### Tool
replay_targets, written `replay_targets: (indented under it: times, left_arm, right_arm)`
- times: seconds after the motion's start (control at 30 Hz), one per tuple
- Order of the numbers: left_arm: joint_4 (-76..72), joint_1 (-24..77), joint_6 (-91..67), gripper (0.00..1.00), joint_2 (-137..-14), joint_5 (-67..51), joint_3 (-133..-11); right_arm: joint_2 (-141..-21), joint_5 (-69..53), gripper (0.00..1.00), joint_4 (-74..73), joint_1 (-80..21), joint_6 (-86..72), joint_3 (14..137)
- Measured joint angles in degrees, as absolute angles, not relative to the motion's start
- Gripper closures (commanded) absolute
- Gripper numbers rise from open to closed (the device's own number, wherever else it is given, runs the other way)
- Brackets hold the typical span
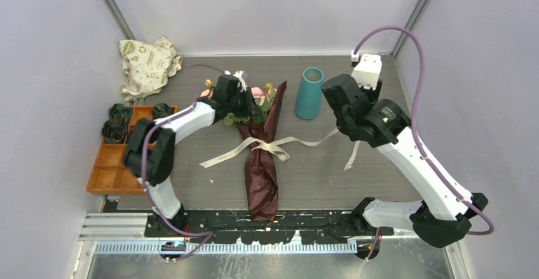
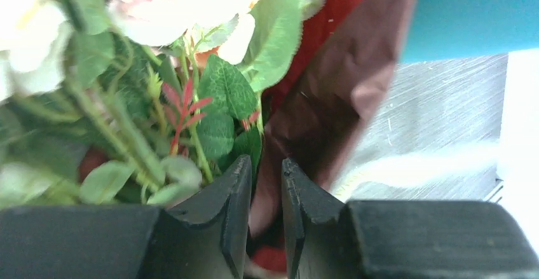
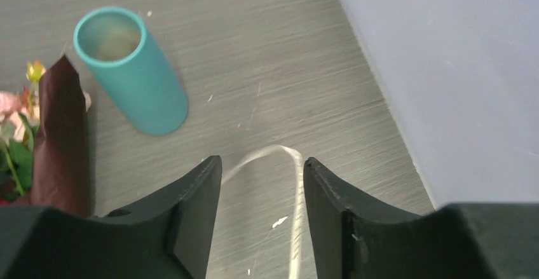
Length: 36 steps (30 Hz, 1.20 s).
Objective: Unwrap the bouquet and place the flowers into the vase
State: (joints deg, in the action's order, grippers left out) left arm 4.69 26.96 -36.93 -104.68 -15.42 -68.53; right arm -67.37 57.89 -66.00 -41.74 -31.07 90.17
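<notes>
Unwrapping in hand. Bouquet (image 1: 262,164) laid on the counter (image 1: 318,183), near the vase (image 1: 309,93). Left fingers (image 2: 229,215) opening at wrapping paper (image 2: 330,101); right fingers (image 3: 191,215) released above the ribbon (image 3: 295,190). Next, ribbon must be drawn clear.

I see white shells over black joints on both the left arm (image 1: 191,119) and the right arm (image 1: 419,164). A mauve cable (image 1: 391,28) runs off each, the right one's loop showing at 1 o'clock. The right gripper (image 3: 262,160) has matte black, wedge-shaped fingers (image 3: 197,215). Black base plates (image 1: 305,218) sit at 6 o'clock.
</notes>
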Motion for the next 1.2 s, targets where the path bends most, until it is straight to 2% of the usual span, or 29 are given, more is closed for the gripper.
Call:
replay_targets:
  times: [0.07,0.17,0.27,0.4,0.53,1.0,1.07,1.2]
  left_arm:
    - [8.27,27.11,-35.33,0.70,-99.79,-13.30,-68.36]
    - [11.94,27.68,-32.99,0.61,-92.18,-10.41,-66.39]
    - [15.73,29.04,-31.00,0.56,-87.68,-8.27,-63.68]
    - [21.87,31.29,-29.39,0.43,-87.64,-6.20,-61.67]
    - [26.76,34.52,-28.88,0.40,-87.64,-3.29,-59.90]
    - [26.35,37.32,-27.97,0.44,-92.09,3.27,-57.25]
    - [25.78,37.32,-27.83,0.48,-92.77,3.53,-57.19]
    - [24.64,37.32,-27.55,0.62,-94.06,3.97,-57.19]
  right_arm:
    - [-68.38,55.68,0.37,-65.43,-41.71,-31.22,88.53]
    - [-69.47,52.40,0.35,-63.35,-41.71,-31.24,86.17]
    - [-69.78,48.88,0.35,-60.66,-41.71,-31.27,83.72]
    - [-69.93,45.39,0.34,-57.80,-41.71,-31.29,81.56]
    - [-71.07,43.07,0.34,-55.77,-41.71,-31.33,80.64]
    - [-71.77,38.13,0.35,-51.68,-41.71,-31.66,77.65]
    - [-71.77,37.67,0.35,-50.94,-41.71,-31.75,76.99]
    - [-71.79,36.60,0.35,-50.39,-41.71,-31.97,75.68]
